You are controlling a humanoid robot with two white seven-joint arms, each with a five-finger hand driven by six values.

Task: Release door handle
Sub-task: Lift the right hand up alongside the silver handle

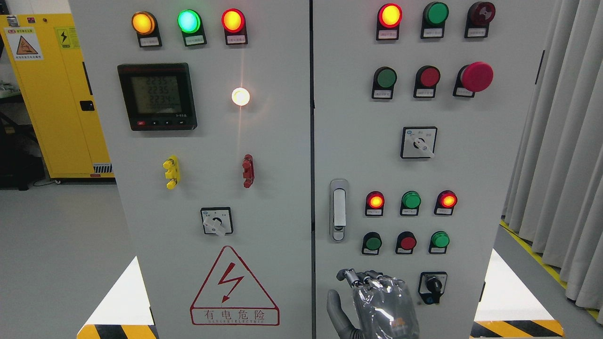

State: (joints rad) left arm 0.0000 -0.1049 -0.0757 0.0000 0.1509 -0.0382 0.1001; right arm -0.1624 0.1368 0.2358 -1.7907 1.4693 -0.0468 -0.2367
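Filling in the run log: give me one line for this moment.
step: release door handle | right hand: below door handle, apart, holding nothing | handle: flush, door shut | left arm: unseen

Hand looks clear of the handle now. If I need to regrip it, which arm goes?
Probably right: the only robot hand visible sits just below the door handle, not touching it. Its side is my guess; no other arm shows.

Robot hand (377, 301), glossy silver-grey back, dark jointed fingers (351, 278), smooth grey thumb
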